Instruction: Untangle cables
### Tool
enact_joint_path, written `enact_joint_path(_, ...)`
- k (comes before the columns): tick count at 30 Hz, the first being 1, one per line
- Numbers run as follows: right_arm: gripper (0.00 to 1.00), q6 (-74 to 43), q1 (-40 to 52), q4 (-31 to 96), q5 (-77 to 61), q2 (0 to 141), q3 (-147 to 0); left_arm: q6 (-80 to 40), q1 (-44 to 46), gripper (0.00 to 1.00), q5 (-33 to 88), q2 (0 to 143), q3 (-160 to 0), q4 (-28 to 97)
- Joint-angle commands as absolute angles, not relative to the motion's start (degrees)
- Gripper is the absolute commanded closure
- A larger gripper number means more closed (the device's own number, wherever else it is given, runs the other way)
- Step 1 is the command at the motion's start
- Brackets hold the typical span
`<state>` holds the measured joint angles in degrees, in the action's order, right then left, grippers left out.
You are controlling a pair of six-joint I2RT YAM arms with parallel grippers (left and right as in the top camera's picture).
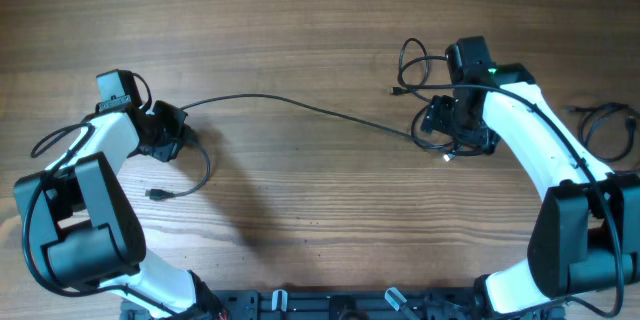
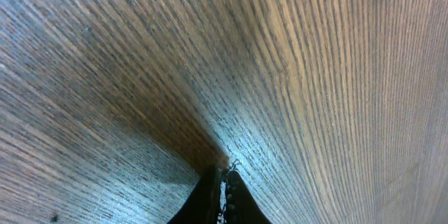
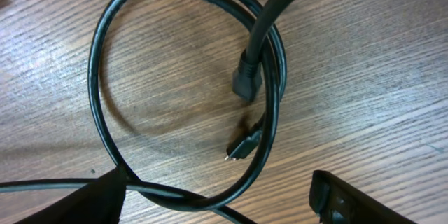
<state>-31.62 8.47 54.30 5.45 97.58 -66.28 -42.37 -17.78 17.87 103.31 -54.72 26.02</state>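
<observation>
Nearest the right wrist lens, the right gripper (image 3: 217, 203) hung with its fingers spread wide and nothing between them, low over the wooden table (image 1: 300, 20). One long cable (image 1: 300, 106) ran left to right across the wood between both arms. Its left stretch reached the left gripper (image 1: 175, 130), which was pinched shut; whether it clamped the cord could not be told. A cable loop (image 3: 92, 84) lay just ahead of the right fingers, a small plug (image 3: 243, 145) inside it, so the right arm was nearer.

cable (image 1: 300, 108) | spans between left gripper (image 1: 180, 138) and right gripper (image 1: 435, 132)
</observation>
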Motion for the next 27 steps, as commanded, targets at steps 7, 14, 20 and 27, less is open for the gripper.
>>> enact_joint_path(7,0.44,-33.2,8.3,43.0,2.5,98.1,-58.9,-42.9,-17.7,0.95,17.6,104.5,-54.2,25.9)
enact_joint_path(14,0.83,-35.0,8.3,38.5,0.0,98.1,-55.7,-41.3,-17.7,0.87,20.6,104.5,-54.2,24.6)
enact_joint_path(20,0.96,-32.9,8.3,31.3,-15.9,98.1,-55.1,-30.1,-17.7,0.27,32.3,104.1,-54.5,22.5)
enact_joint_path(27,0.96,-32.1,8.5,27.2,-26.9,98.1,-55.1,-27.3,-17.7,0.06,37.9,95.1,-54.7,26.2)
